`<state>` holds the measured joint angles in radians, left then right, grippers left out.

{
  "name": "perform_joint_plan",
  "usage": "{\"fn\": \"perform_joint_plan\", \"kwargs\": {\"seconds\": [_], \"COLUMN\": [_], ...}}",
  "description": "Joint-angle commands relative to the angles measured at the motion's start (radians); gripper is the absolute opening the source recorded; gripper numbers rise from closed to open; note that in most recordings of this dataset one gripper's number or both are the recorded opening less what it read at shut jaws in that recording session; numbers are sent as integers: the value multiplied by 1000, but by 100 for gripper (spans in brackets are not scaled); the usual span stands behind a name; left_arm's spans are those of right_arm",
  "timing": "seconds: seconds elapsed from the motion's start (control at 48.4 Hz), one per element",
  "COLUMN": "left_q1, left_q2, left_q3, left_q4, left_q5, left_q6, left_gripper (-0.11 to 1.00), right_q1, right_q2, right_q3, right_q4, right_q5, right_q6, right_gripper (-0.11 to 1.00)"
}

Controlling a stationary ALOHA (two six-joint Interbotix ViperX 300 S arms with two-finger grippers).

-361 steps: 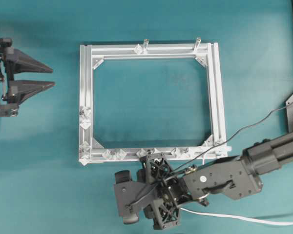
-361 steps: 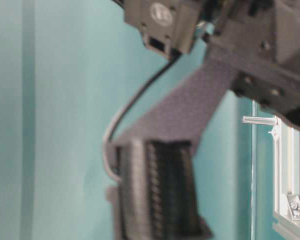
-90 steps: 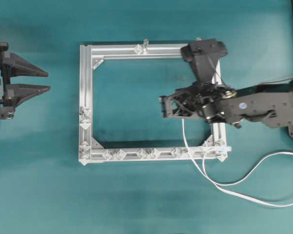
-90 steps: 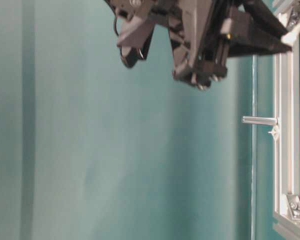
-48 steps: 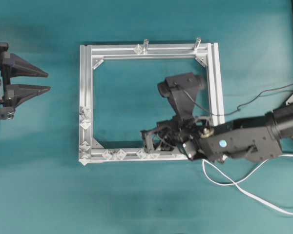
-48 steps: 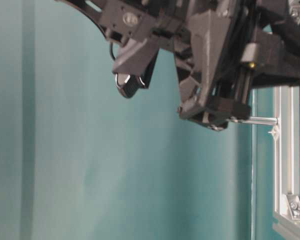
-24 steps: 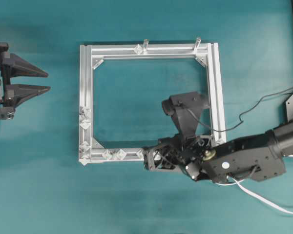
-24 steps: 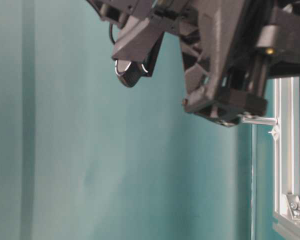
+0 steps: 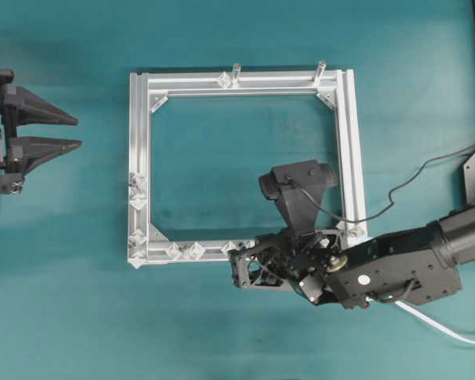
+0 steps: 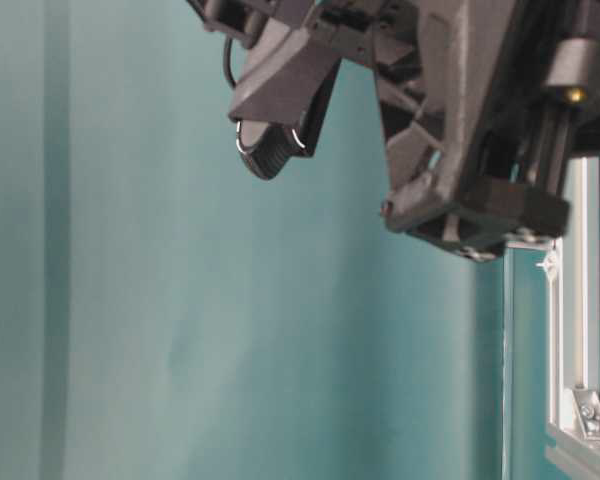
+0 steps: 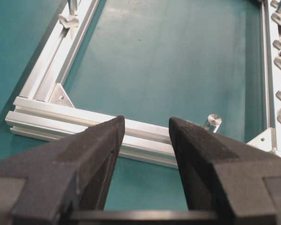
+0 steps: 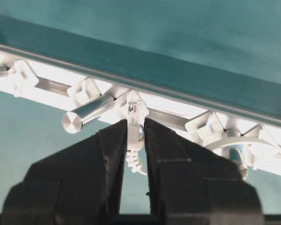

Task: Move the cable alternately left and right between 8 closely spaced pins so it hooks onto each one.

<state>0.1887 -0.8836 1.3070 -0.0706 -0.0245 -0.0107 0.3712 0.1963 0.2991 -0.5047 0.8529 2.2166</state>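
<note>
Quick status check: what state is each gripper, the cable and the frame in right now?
left gripper: open, empty, parked left of the frame.
right gripper: shut on the cable, at the frame's bottom rail.
cable: pinched between the fingers, by a pin.
frame: flat on the table.

No legible text, labels, brand marks, numbers or signs in any view. The aluminium frame (image 9: 140, 158), the black arm housings and the teal table (image 9: 79, 301) carry no readable markings. A small round pale spot sits on the right arm's casing (image 9: 362, 279) in the overhead view; too small to tell whether it bears any writing.
</note>
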Motion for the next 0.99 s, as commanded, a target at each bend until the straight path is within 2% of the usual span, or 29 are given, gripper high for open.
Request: {"fn": "perform_joint_plan", "kwargs": {"seconds": [0.0, 0.97], "left_q1": [-3, -3], "left_q2": [5, 5], "left_q3": [-14, -9], "left_q4": [3, 3], "left_q5": [-6, -8], "left_q6": [-8, -6], "left_gripper": [53, 53], "right_q1": [8, 17], "right_q2": [-14, -14], "right_q3": [-21, -37], "right_q4": [0, 6], "right_q5": [3, 9], "right_q6": [2, 2], "right_gripper": [14, 14]}}
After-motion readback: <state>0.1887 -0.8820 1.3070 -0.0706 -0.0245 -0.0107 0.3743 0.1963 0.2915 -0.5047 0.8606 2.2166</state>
